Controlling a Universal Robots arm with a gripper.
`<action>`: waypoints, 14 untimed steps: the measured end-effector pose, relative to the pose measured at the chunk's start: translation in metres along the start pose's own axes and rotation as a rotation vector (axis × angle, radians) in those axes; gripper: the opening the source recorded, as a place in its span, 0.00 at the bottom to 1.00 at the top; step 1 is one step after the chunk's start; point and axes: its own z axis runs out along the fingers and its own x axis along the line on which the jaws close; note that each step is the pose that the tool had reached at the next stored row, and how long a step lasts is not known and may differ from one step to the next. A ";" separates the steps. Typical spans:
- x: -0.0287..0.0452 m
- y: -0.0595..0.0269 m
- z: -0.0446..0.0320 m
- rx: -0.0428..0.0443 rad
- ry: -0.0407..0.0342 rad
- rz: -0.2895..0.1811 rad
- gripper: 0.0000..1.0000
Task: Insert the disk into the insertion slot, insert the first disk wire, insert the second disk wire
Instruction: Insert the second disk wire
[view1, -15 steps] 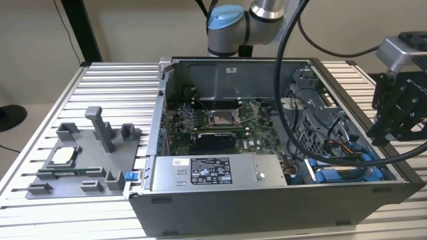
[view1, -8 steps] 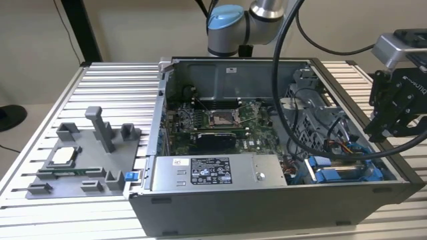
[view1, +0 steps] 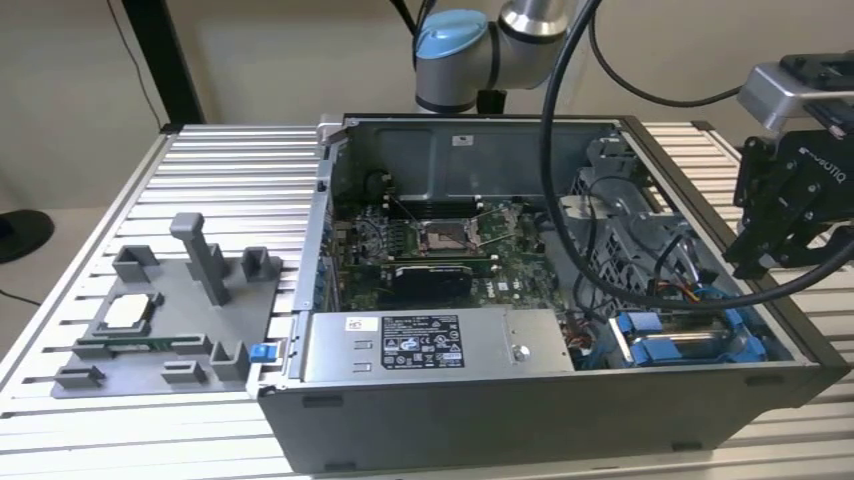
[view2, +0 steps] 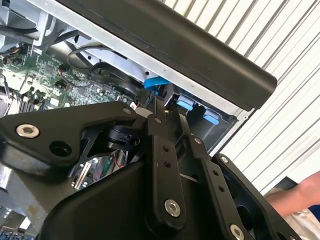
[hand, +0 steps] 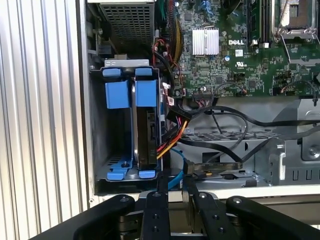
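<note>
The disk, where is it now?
In the first wrist view the disk stands on edge in the drive bay, beside coloured wires, in the corner of the computer case on the exterior view's right.

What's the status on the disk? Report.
Gripper above the case, near the drive bay. Disk seated in its blue carrier. Coloured wires and a blue cable bunched beside it.

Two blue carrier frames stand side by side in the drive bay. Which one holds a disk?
The carrier nearer the motherboard: a dark disk fills it and coloured wires run to it. The carrier beside the case wall looks empty.
</note>
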 end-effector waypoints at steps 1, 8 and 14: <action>0.0000 0.0000 0.0000 0.0000 0.0000 0.000 1.00; -0.0006 0.0000 0.0000 0.0000 0.0000 0.000 1.00; -0.0008 -0.0009 0.0000 -0.0009 0.0004 0.000 1.00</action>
